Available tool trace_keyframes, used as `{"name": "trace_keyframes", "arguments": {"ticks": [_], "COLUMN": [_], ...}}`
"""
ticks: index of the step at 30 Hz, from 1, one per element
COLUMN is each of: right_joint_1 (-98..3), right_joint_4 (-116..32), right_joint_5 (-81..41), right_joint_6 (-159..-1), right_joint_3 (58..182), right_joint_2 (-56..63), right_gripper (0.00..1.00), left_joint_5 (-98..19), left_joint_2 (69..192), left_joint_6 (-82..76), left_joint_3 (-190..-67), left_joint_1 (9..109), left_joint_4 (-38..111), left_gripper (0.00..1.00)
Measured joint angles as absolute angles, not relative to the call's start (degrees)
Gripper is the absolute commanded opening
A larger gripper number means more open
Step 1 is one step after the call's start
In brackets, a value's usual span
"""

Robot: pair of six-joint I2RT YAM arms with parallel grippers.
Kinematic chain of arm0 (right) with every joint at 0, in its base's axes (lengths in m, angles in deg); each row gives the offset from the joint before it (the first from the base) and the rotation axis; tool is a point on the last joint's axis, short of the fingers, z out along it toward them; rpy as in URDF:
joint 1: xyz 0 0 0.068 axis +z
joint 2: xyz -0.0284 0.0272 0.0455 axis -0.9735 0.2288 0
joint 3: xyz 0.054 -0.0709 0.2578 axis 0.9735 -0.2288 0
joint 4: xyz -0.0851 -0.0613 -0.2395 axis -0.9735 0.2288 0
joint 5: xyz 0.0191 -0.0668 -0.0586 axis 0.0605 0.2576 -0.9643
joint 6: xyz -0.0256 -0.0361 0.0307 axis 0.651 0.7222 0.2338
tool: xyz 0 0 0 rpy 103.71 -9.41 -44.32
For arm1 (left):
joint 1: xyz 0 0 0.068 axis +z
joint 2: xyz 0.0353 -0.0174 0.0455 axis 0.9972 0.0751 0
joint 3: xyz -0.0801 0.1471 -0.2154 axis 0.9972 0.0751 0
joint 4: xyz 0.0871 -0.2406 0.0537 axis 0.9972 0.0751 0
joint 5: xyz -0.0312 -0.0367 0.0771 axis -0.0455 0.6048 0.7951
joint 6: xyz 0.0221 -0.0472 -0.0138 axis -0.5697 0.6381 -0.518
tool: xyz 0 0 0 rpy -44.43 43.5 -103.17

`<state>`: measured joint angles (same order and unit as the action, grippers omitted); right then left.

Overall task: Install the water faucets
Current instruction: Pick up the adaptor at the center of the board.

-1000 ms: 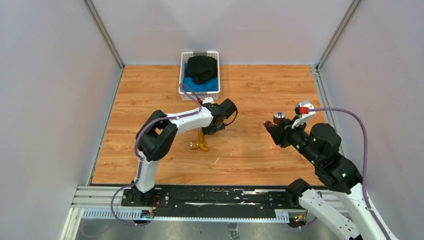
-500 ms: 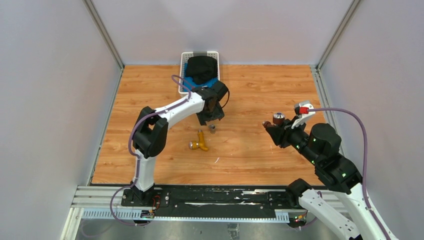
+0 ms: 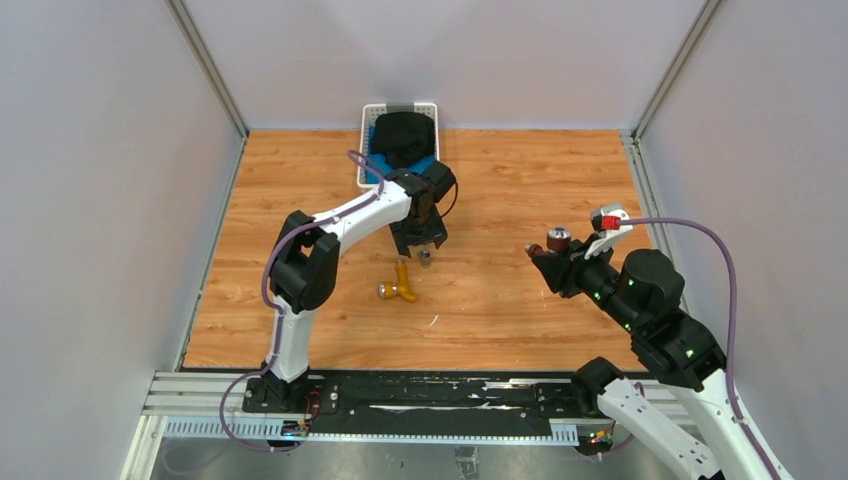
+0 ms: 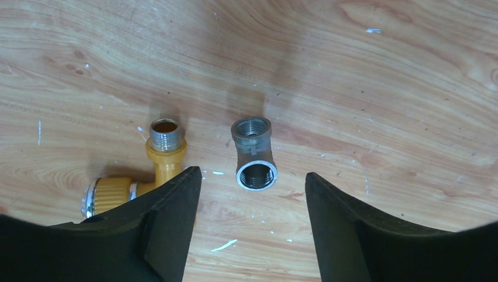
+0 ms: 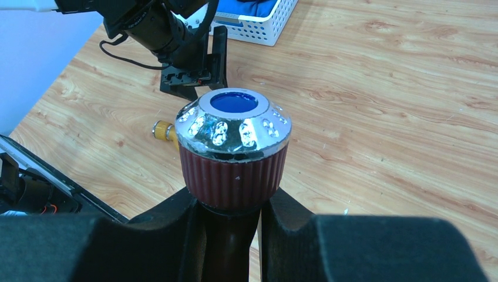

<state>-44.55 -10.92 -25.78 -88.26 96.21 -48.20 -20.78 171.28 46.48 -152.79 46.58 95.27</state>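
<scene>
Wood-grain worktop [image 3: 520, 170] spreads beneath both arms. The left hand [image 3: 418, 243] hangs with its fingers apart, gripping nothing. A grey fitting [image 4: 254, 155] lies on the wood below the gap, and the brass-yellow faucet [image 4: 164, 158] lies just beside one finger. The right hand [image 5: 232, 205] is clamped on the dark reddish-brown faucet [image 5: 235, 141], knob upward, above the wood.

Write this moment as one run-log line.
left gripper open above grey fitting | right gripper shut on dark faucet | yellow faucet lying on table
</scene>
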Motion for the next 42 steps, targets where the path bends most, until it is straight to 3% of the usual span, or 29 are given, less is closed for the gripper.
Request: {"name": "trace_keyframes", "arguments": {"ticks": [19, 35, 38, 41, 42], "right_joint_1": [-44.5, -44.5, -44.5, -44.5, -44.5], "right_joint_4": [-10.5, -10.5, -10.3, -10.2, -10.2], "right_joint_5": [-26.0, -26.0, -26.0, -26.0, -26.0], "right_joint_6": [-88.5, -88.6, -88.6, -88.6, -88.6], "right_joint_3": [95.9, 95.9, 95.9, 95.9, 95.9], "right_joint_2": [-48.2, -48.0, -48.1, -48.1, -48.1], "right_gripper": [0.00, 0.00, 0.00, 0.00, 0.00], "left_joint_5": [-22.8, -23.4, -23.4, -23.3, -23.4], "left_joint_2": [176.4, 176.9, 176.9, 177.0, 177.1], "left_joint_6": [46.7, 46.5, 46.0, 45.4, 44.9], "left_joint_3": [-153.0, -153.3, -153.4, -153.7, -153.8], "left_joint_1": [46.6, 46.6, 46.6, 46.6, 46.6], "left_joint_4": [95.7, 95.7, 95.7, 95.7, 95.7], "left_gripper": [0.43, 0.35, 0.25, 0.01, 0.00]}}
